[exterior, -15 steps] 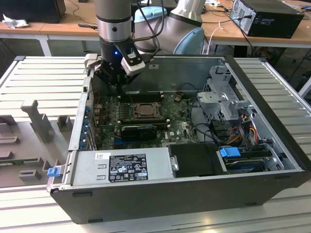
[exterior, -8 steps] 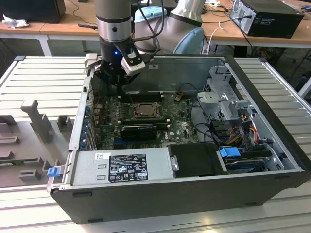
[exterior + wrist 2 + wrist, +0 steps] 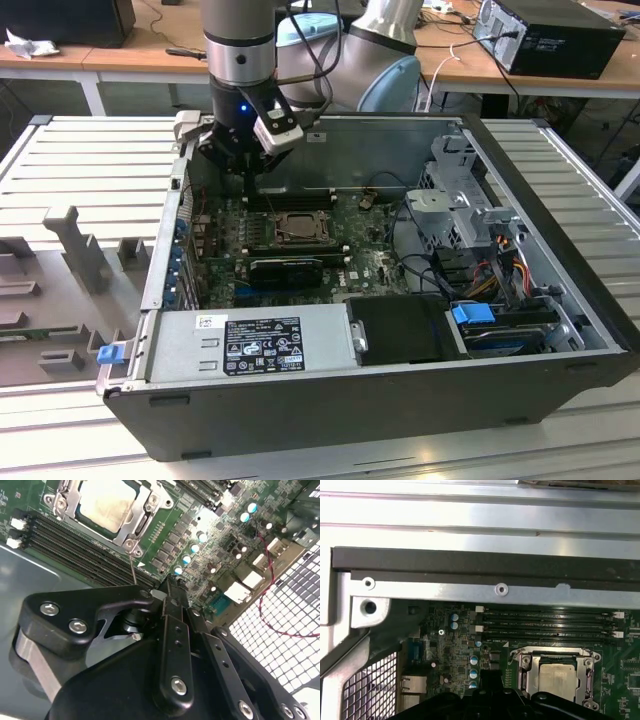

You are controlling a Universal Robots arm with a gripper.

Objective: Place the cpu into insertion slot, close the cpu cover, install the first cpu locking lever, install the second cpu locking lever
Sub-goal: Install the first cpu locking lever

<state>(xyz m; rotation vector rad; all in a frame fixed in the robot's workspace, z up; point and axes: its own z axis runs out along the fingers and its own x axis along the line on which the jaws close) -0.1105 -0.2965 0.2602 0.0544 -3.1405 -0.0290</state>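
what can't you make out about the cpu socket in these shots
- cpu cover, second wrist view: one side is cut off by the picture's edge.
- cpu, first wrist view: one side is hidden behind the gripper.
- insertion slot, exterior view: too small to tell how it is fastened.

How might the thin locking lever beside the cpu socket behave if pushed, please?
The locking lever is a thin metal rod, so it probably flexes and springs back. Smooth and narrow, it could slip off a push. It seems anchored beside the cpu cover, so likely pivots, not lifts.
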